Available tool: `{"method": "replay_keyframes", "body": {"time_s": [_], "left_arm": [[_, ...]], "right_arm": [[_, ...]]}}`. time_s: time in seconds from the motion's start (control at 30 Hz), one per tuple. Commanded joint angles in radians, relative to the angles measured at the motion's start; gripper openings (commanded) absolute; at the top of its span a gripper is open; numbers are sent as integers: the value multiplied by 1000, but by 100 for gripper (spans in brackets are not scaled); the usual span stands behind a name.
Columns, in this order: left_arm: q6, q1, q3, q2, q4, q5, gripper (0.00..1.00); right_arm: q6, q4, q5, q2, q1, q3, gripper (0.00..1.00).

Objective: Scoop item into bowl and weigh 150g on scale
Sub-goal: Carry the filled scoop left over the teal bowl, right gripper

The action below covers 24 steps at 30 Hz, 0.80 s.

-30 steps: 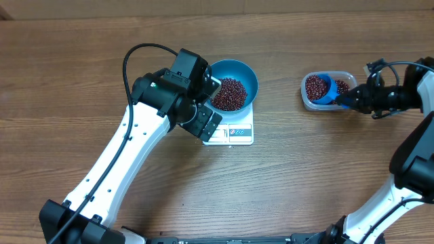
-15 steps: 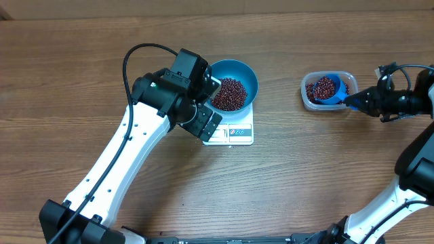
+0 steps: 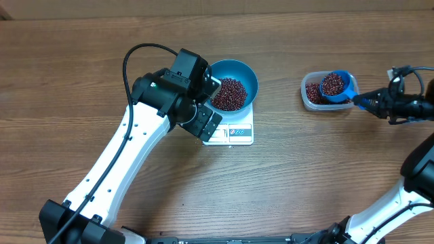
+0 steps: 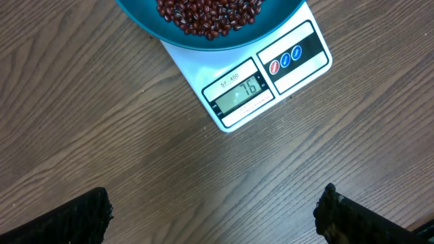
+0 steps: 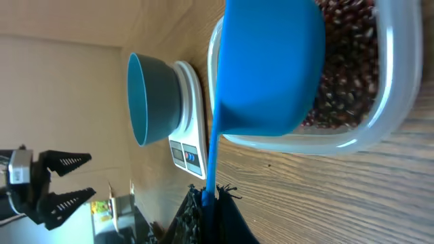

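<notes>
Beans [image 3: 229,93] lie small, glossy, dark red-brown in blue bowl [image 3: 245,72].

1. The top edge cut off most of the bowl [image 4: 203,43], left wrist view.
2. The left arm [image 3: 169,95] hid the left side of the scale [image 3: 237,132] overhead.
3. The scoop [image 5: 271,68] hid part of the tub [image 5: 339,144], right wrist view.

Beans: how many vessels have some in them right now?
3: the blue bowl on the scale, the clear tub at far right, and the blue scoop over that tub, held by the right gripper.
</notes>
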Motion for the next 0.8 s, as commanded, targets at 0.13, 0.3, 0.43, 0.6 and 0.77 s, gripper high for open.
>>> {"method": "replay_keyframes", "body": {"time_s": [0.13, 0.3, 0.43, 0.6, 0.77], "left_arm": [[-6, -6, 10, -13, -1, 1, 100], [-6, -6, 10, -13, 0, 1, 100], [-6, -6, 10, -13, -1, 1, 100], [-6, -6, 10, -13, -1, 0, 100], [-6, -6, 10, -13, 0, 0, 99]], "right_arm": [[-75, -76, -146, 0, -32, -4, 4], [-82, -101, -225, 0, -32, -4, 4], [-171, -174, -284, 0, -29, -4, 4], [-175, -190, -280, 0, 5, -4, 4], [-180, -190, -320, 0, 105, -4, 4]]}}
